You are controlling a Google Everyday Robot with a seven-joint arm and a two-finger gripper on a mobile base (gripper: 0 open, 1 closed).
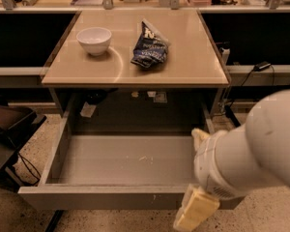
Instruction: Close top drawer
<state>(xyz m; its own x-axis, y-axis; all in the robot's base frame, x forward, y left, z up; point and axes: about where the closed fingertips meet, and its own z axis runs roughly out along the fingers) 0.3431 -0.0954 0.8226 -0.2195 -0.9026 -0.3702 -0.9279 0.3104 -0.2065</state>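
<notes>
The robot's pale yellow gripper [195, 211] hangs low at the bottom right of the camera view, overlapping the right end of the top drawer's front panel; it is open, its two fingers spread apart. Behind it the thick white arm [261, 144] fills the lower right corner and hides the drawer's right front corner. The top drawer [96, 197], a wide gray metal box, stands pulled far out from under the table, its deep interior open to view with a few pale flecks on its floor. Whether the gripper touches the front panel or merely hovers before it cannot be told. Above, on the tan tabletop [193, 57], a white bowl [94, 40] sits upright toward the left, and a crumpled dark blue snack bag [150, 47] lies just right of it, near the middle. A dark chair [9, 124] stands at the left edge on the speckled floor [275, 211], apart from the drawer.
</notes>
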